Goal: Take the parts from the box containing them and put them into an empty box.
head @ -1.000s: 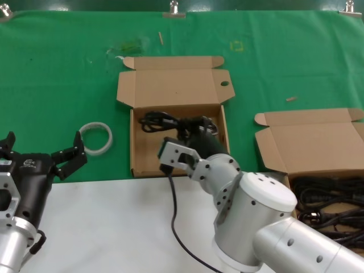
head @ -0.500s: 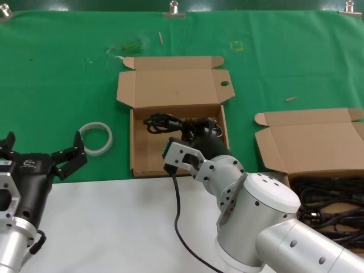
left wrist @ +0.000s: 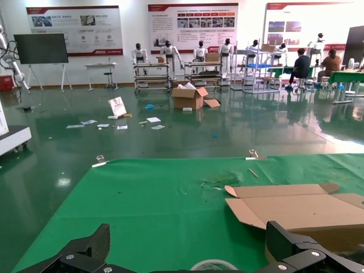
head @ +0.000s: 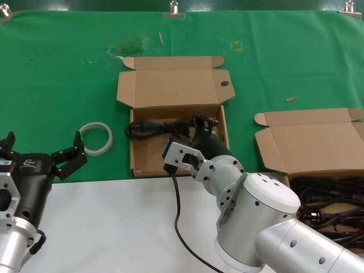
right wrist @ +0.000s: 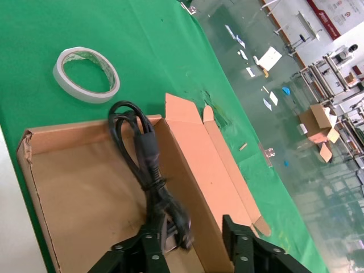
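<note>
Green cloth (head: 57,68): cable (right wrist: 145,165) in box (right wrist: 74,187), below right end effector (right wrist: 190,242).

Take the box with the oval-holed lid (head: 177,149) as your landmark. Inside it, along its far side, lies a cable bundle (head: 165,126), one looped end hanging over the box's left wall. The right gripper (head: 196,135) sits over the box's right part, near the bundle's right end. Left of the box lies the ring (head: 95,137), just apart from it. Further left and nearer you hangs the left gripper (head: 41,154). Well right of the box stands the second box (head: 318,149), more cables (head: 330,206) lying in it
</note>
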Motion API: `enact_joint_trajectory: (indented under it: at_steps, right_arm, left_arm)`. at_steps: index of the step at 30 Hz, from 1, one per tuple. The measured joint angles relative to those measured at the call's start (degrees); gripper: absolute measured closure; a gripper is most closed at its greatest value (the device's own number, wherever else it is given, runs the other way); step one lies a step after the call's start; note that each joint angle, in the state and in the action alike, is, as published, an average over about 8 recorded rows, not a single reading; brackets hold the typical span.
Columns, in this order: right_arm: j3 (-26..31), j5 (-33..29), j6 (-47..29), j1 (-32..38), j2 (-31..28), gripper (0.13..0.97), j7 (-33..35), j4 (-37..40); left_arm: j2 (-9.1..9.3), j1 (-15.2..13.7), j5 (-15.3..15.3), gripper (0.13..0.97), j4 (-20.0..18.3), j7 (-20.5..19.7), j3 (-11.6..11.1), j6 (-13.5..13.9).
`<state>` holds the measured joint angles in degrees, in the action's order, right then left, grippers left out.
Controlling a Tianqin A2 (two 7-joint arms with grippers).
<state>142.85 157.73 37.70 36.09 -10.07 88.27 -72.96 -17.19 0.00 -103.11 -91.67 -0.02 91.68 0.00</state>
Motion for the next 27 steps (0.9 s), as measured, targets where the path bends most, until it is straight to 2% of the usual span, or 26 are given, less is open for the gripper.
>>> enact_joint_trajectory:
  at_steps: [3,7,19,24,27]
  right_arm:
    - [0.0,0.0,0.0,0.0,0.0,0.712,0.0,0.0]
    - [0.0,0.0,0.0,0.0,0.0,0.712,0.0,0.0]
    - [-0.3,-0.3,-0.2,-0.2,0.0,0.452,-0.4,-0.1]
    - [-1.9,-2.0,-1.4,-1.3,0.0,0.329,-3.3,-0.7]
    - [-3.5,-3.7,-2.6,-2.5,0.0,0.297,-6.0,-1.3]
  left_arm:
    - [0.00,0.0,0.0,0.132,0.0,0.0,0.0,0.0]
    - [0.00,0.0,0.0,0.132,0.0,0.0,0.0,0.0]
    - [0.00,0.0,0.0,0.132,0.0,0.0,0.0,0.0]
    - [0.00,0.0,0.0,0.132,0.0,0.0,0.0,0.0]
    - [0.00,0.0,0.0,0.132,0.0,0.0,0.0,0.0]
